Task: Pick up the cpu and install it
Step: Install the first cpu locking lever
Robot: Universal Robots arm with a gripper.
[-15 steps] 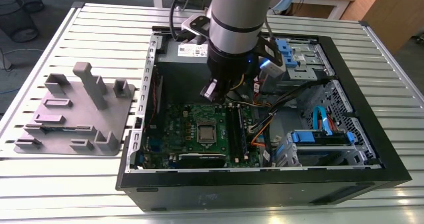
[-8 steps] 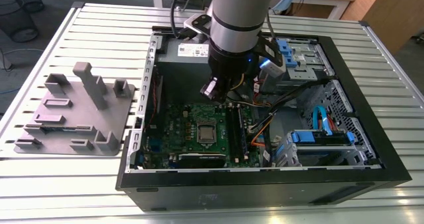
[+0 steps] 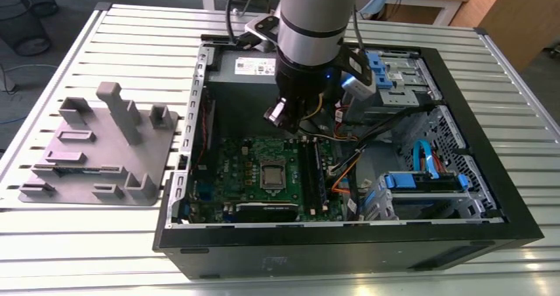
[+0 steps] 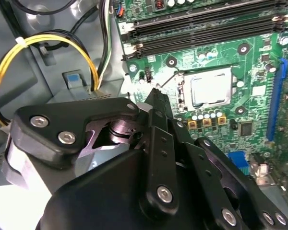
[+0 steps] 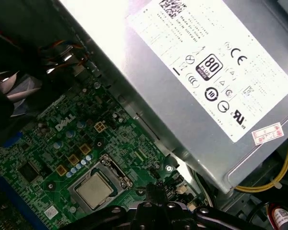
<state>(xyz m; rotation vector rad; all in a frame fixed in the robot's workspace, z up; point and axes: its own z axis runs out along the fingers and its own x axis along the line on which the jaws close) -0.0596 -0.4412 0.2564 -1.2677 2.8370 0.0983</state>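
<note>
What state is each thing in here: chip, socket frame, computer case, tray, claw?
chip: lying flat in its socket on the green board.
socket frame: down around the chip's edges.
computer case: on its side, side panel off.
grey tray: on the table beside the case, no chip on it.
claw: above the board, holding nothing.

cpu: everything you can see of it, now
The cpu is a small flat square chip with a matte silvery-grey metal top. It lies level in the socket on the green motherboard, with the socket's metal frame around its edges. Both wrist views show its top bare, with nothing resting on it. The end effector is above the board beside the socket, apart from the chip.
</note>
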